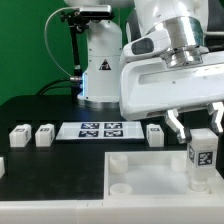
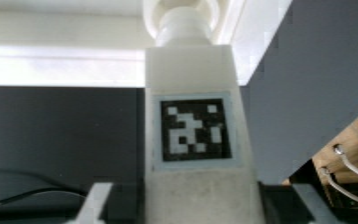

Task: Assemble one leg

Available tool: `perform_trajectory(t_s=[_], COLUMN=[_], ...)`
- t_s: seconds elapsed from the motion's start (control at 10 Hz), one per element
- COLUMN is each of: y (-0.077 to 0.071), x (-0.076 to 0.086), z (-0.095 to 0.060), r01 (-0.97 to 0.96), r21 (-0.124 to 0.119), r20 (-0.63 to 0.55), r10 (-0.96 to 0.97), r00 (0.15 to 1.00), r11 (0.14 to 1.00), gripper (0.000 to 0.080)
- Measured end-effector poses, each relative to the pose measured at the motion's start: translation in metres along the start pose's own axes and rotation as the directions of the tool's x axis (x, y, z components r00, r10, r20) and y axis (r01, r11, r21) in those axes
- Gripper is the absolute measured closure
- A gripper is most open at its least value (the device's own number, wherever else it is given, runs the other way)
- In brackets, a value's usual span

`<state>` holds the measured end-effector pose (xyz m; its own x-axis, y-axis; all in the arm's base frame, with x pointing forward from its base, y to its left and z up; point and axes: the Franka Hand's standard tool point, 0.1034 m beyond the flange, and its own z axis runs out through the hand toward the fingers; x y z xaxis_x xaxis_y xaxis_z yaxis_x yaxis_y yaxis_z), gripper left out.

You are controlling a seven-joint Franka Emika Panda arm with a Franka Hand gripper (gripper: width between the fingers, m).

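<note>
My gripper (image 1: 198, 128) is shut on a white leg (image 1: 201, 158) with a black-and-white tag, holding it upright at the exterior view's right. The leg's lower end stands at the near right corner of the large white square tray-like piece (image 1: 140, 180). In the wrist view the leg (image 2: 195, 110) fills the middle, its tag facing the camera, and both fingers (image 2: 108, 198) press its sides. Three more legs lie on the black table: two at the exterior view's left (image 1: 20, 135) (image 1: 44, 135) and one (image 1: 154, 133) right of the tag strip.
The marker board (image 1: 98, 130) lies flat behind the tray piece. The robot base (image 1: 98, 70) stands at the back with cables. Another small white part (image 1: 2, 166) sits at the exterior view's left edge. A green wall is behind.
</note>
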<state>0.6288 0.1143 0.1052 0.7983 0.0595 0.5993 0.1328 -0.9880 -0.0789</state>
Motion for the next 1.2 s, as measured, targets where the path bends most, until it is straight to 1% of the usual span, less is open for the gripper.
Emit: perform_trajectory(t_s=[0.1,0.5,0.7,0.9,1.1,1.2], y=[0.000,0.000,0.002,0.003,0.003,0.003], x=[-0.002,-0.001,-0.005,-0.012,-0.014,-0.014], z=[-0.001,0.003,0.006,0.011,0.012,0.012], r01=[0.001,0.000,-0.002,-0.004,-0.004,-0.004], r21=[0.000,0.000,-0.002,-0.002,-0.002,-0.002], r20=[0.002,-0.001,0.008,0.019,0.023,0.025], r10=[-0.001,0.000,0.002,0.004,0.004,0.004], r00=[1.000,1.000,1.000,1.000,1.000,1.000], r11=[1.000,1.000,1.000,1.000,1.000,1.000], gripper=[0.0506,0.0506,0.0506,0.0506,0.0506,0.0437])
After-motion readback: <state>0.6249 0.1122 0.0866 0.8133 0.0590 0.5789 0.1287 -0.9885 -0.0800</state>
